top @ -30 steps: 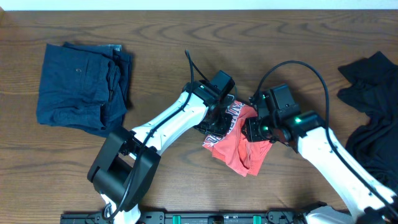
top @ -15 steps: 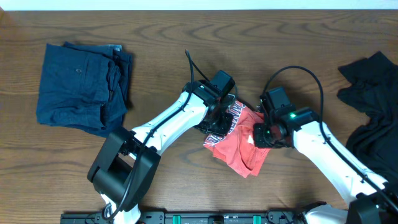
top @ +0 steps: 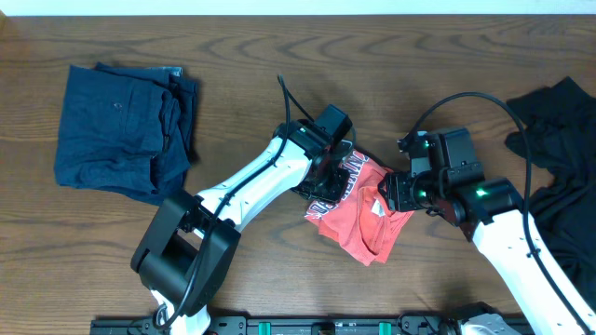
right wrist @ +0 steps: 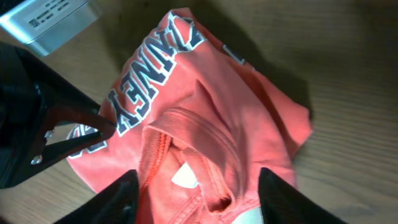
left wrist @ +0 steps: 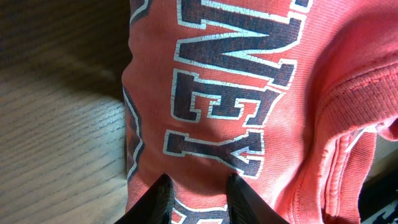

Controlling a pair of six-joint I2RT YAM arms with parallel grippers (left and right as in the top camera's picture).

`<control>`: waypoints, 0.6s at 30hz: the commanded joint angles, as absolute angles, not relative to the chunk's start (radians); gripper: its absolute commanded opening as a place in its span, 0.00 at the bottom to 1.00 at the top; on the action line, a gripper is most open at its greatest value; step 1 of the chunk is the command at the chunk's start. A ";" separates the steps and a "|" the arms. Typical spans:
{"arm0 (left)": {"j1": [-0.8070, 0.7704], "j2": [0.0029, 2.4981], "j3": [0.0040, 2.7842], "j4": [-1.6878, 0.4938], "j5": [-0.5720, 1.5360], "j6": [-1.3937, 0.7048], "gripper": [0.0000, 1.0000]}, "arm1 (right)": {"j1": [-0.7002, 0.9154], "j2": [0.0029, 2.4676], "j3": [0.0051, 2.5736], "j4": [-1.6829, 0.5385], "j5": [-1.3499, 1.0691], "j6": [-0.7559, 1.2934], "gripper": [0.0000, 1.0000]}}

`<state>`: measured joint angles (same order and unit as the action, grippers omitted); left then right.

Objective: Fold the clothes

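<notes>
A red shirt (top: 358, 219) with dark block letters lies crumpled at the table's middle. My left gripper (top: 326, 186) sits on its left edge; in the left wrist view its fingers (left wrist: 200, 202) are partly open over the lettered fabric (left wrist: 236, 93). My right gripper (top: 396, 193) hovers at the shirt's right edge. In the right wrist view its fingers (right wrist: 198, 183) are spread wide and empty over the shirt's collar and white label (right wrist: 185, 177). The shirt (right wrist: 186, 81) lies bunched below them.
A folded pile of navy clothes (top: 121, 130) lies at the far left. A black garment (top: 559, 158) lies loose at the right edge. The left gripper's dark body (right wrist: 43, 124) fills the left of the right wrist view. Bare wood (top: 279, 56) surrounds the shirt.
My right gripper has moved slightly right and up, at the shirt's right edge, and now stands open. The shirt's collar side has shifted a little. The left arm has not moved.
</notes>
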<state>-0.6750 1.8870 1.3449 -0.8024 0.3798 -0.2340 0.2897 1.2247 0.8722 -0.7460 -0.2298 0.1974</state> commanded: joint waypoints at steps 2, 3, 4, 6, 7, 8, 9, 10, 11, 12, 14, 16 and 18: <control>-0.674 1.891 1.340 -0.799 0.393 -0.221 0.30 | 0.292 1.299 0.884 -0.723 -0.243 0.204 0.52; -0.674 1.891 1.340 -0.799 0.393 -0.221 0.30 | 0.294 1.316 0.884 -0.715 -0.236 0.213 0.52; -0.674 1.891 1.340 -0.799 0.392 -0.221 0.30 | 0.295 1.342 0.884 -0.700 -0.237 0.217 0.49; -0.674 1.891 1.340 -0.799 0.393 -0.222 0.30 | 0.302 1.385 0.884 -0.677 -0.245 0.237 0.44; -0.674 1.891 1.340 -0.799 0.393 -0.221 0.30 | 0.308 1.407 0.884 -0.667 -0.249 0.244 0.43; -0.675 1.891 1.340 -0.799 0.393 -0.222 0.30 | 0.313 1.419 0.884 -0.662 -0.253 0.243 0.42; -0.674 1.891 1.340 -0.799 0.393 -0.222 0.30 | 0.318 1.430 0.884 -0.661 -0.257 0.242 0.41; -0.674 1.891 1.340 -0.799 0.393 -0.222 0.30 | 0.321 1.435 0.884 -0.662 -0.259 0.242 0.40; -0.674 1.891 1.340 -0.799 0.393 -0.222 0.30 | 0.321 1.435 0.884 -0.664 -0.259 0.236 0.31; -0.674 1.891 1.340 -0.799 0.393 -0.222 0.30 | 0.321 1.435 0.884 -0.666 -0.257 0.227 0.21; -0.674 1.891 1.340 -0.799 0.393 -0.222 0.30 | 0.316 1.430 0.884 -0.676 -0.219 0.228 0.02; -0.674 1.891 1.340 -0.799 0.393 -0.221 0.30 | 0.302 1.419 0.884 -0.694 -0.161 0.246 0.01; -0.674 1.891 1.340 -0.799 0.392 -0.221 0.30 | 0.281 1.402 0.884 -0.712 -0.110 0.254 0.01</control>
